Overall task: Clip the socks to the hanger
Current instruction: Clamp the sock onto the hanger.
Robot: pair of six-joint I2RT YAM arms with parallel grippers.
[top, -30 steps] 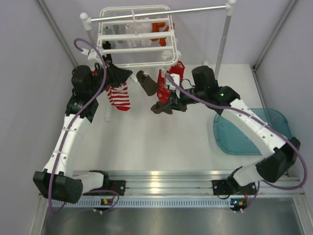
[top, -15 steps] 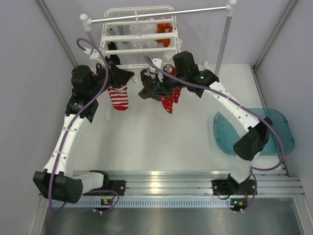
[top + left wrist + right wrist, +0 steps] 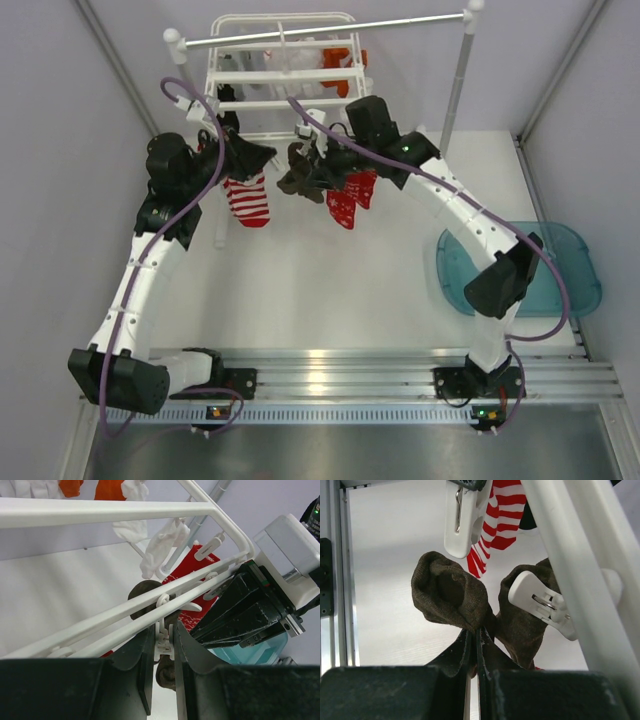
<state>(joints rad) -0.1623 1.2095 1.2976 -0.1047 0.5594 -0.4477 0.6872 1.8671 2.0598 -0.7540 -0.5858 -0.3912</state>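
Nearest me the teal tray point(image 3: 560, 250) sits by the right arm, not in play. The right gripper point(image 3: 473, 639) is clenched on the cuff edge of a dark brown sock point(image 3: 447, 592), with the rest bunched above the fingers, just under the frame. The left gripper point(image 3: 164, 630) is pinched around a white clip point(image 3: 164, 650) dangling from the hanger point(image 3: 100, 511). I can't tell whether the clip's mouth is actually sprung open.

I judge the step in hand is feeding this sock into that clip. To do it well:
- Keep the left squeeze firm and steady so the frame doesn't swing.
- Lift a single flat edge of the cuff (not the bunched part) into the mouth.
- Ease off the left first, then let go with the right.

A second brown sock hangs beside it with a clip on it. The red snowflake socks point(image 3: 350, 197) and a striped sock point(image 3: 248, 200) hang from the front bars. Farther back are the metal rail point(image 3: 400, 22) and an orange sock point(image 3: 338, 62).
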